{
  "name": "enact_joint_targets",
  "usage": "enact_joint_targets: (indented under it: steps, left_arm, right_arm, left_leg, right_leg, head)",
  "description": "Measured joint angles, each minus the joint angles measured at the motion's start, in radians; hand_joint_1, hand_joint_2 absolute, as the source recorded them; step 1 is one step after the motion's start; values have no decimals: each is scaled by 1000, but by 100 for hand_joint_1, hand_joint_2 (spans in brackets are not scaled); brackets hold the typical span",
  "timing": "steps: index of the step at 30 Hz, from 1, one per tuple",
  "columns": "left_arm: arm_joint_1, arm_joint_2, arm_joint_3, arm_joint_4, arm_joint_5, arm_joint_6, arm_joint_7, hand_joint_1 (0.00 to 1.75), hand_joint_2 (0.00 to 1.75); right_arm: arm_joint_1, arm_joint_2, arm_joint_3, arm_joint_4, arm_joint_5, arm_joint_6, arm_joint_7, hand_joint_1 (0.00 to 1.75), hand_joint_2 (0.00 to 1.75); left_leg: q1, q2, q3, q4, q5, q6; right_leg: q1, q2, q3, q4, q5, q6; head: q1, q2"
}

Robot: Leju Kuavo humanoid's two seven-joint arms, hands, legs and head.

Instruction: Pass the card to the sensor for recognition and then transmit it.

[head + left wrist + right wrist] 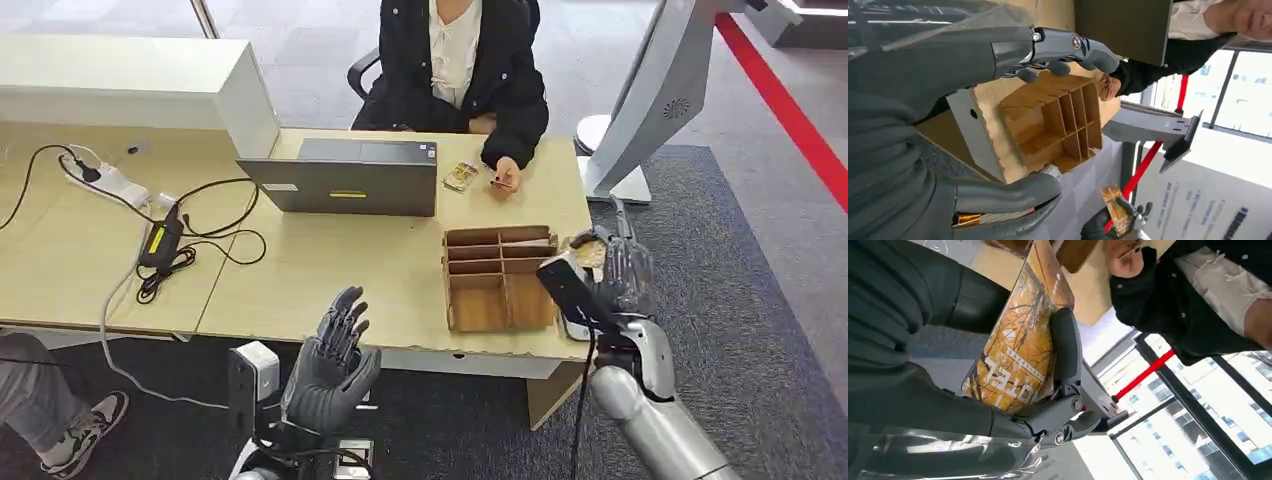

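Observation:
My right hand (622, 272) is raised past the table's right end, just right of the wooden divider box (500, 277), and holds an amber hotel card (588, 249). Up close, the card (1020, 337) lies against the thumb with a bent finger pressed over it. The left wrist view catches the same card (1114, 210) in that far hand (1113, 225). My left hand (332, 360) is raised in front of the table's near edge, fingers (1063, 50) spread, holding nothing. A white stand with a tilted panel (655, 95) rises at the table's far right.
A person in a black jacket (460, 70) sits across the table (330, 270), one hand (503, 180) resting by a small packet (460, 176). A grey laptop (345, 178), power strip (105, 180) and cables (165, 240) lie on the table. Someone's shoe (85, 430) is at lower left.

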Motion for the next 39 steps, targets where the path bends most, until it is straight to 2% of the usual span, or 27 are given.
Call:
enact_joint_targets:
  steps: [4, 10, 14, 17, 25, 32, 39]
  left_arm:
    - [-9, -5, 0, 8, 0, -25, -3, 0, 175]
    - [-25, -26, 0, 27, 4, -84, -8, 0, 175]
    - [-48, -38, 0, 44, 8, -108, -11, 0, 175]
    - [-69, -45, -2, 58, 18, -115, -11, 0, 175]
    - [-82, -54, -3, 80, 24, -115, -14, 0, 175]
    - [-83, -54, -4, 95, 25, -124, -19, 0, 175]
    - [-82, -54, -4, 98, 25, -124, -19, 0, 175]
  right_arm:
    - [-23, 8, 5, -24, -3, 35, 11, 175, 175]
    - [-128, 35, 38, -3, 12, 121, 29, 175, 175]
    - [-222, 68, 73, 72, 21, 152, 34, 175, 175]
    - [-310, 102, 110, 180, 43, 171, 38, 175, 175]
    - [-450, 174, 173, 407, 44, 180, 37, 175, 175]
    - [-491, 203, 198, 534, 26, 177, 33, 175, 175]
    - [-499, 214, 211, 594, 20, 177, 30, 175, 175]
  left_leg:
    - [0, 0, 0, 0, 0, 0]
    - [0, 0, -1, 0, 1, 1]
    - [0, 0, -1, 0, 1, 1]
    - [0, 0, -1, 0, 1, 0]
    - [0, -1, -1, 0, 1, 0]
    - [0, -1, -1, 0, 1, 0]
    - [0, -1, -1, 0, 2, 0]
  right_leg:
    - [0, 0, 0, 0, 0, 0]
    - [0, 0, 0, 0, 0, 0]
    - [0, 0, 0, 1, 1, 0]
    - [0, 0, -1, 1, 1, 0]
    - [0, 0, -1, 1, 1, 0]
    - [0, 0, -1, 1, 1, 0]
    - [0, 0, -1, 1, 1, 0]
  head:
    - [0, 0]
    - [0, 0]
    - [0, 0]
    - [0, 0]
    - [0, 0]
    - [0, 0]
    - [0, 0]
